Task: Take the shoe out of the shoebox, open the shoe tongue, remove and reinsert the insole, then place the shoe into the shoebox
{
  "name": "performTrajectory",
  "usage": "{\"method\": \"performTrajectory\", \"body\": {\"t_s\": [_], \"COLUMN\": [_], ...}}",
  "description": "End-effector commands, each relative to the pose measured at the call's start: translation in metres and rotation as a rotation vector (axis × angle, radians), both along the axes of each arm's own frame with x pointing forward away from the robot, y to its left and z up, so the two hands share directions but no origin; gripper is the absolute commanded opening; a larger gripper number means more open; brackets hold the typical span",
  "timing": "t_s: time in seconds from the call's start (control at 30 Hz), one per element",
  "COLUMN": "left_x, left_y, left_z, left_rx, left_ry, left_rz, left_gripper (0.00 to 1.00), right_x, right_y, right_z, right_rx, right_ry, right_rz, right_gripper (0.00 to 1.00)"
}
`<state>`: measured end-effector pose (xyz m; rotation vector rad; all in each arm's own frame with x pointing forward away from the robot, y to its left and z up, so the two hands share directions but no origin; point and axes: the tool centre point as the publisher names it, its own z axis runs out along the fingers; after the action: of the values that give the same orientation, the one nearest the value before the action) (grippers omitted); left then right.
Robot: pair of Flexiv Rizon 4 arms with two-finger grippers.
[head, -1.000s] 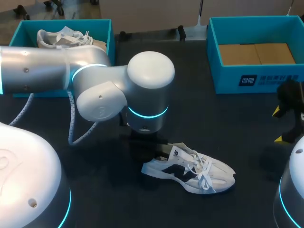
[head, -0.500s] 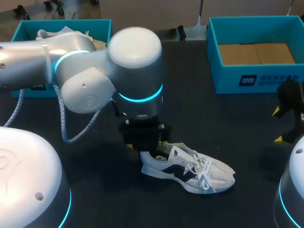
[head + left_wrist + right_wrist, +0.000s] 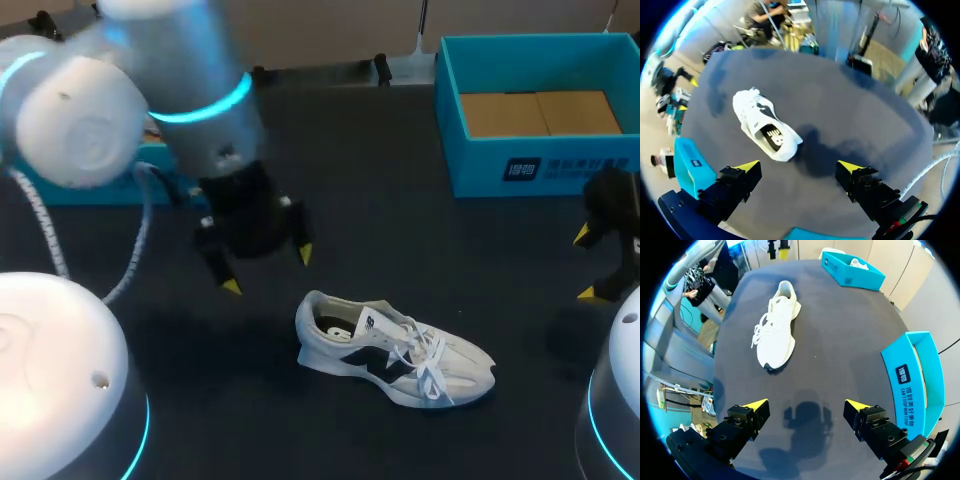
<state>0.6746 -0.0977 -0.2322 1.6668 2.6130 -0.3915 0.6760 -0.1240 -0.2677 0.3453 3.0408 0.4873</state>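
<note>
L fingers [image 3: 231,286] off shoe [image 3: 395,350] heel, raised, spread wide, empty. Shoe on bench [image 3: 400,230], same spot. R fingers [image 3: 581,236] wide, unmoved.

A printed label [image 3: 567,168], a dark square beside a row of dark characters, stands on the front wall of the teal shoebox [image 3: 470,150], too small to read, and the shoe [image 3: 400,352] bears an illegible logo tag [image 3: 368,322]

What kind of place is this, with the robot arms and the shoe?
Probably a robot testing lab, not a shoe shop. The left gripper and right gripper are open above a dark table, where a white shoe lies near a teal shoebox.
</note>
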Motion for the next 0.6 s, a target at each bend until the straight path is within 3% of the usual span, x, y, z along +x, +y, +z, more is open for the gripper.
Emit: {"method": "performTrajectory", "body": {"t_s": [0.03,0.47,0.6], "left_x": [-0.013,-0.013,-0.001], "left_y": [0.055,0.055,0.073], "left_z": [0.017,0.017,0.012], "left_rx": [-0.314,-0.314,-0.442], "left_ry": [0.066,0.066,0.143], "left_rz": [0.090,0.090,0.257], "left_gripper": [1.00,1.00,1.00], "right_x": [-0.001,-0.001,-0.001], "right_y": [0.001,0.001,0.001], "right_z": [0.000,0.000,0.000], "right_rx": [-0.004,-0.004,-0.004], "right_ry": [-0.001,-0.001,-0.001], "right_rz": [-0.002,-0.002,-0.002], "right_gripper": [1.00,1.00,1.00]}}
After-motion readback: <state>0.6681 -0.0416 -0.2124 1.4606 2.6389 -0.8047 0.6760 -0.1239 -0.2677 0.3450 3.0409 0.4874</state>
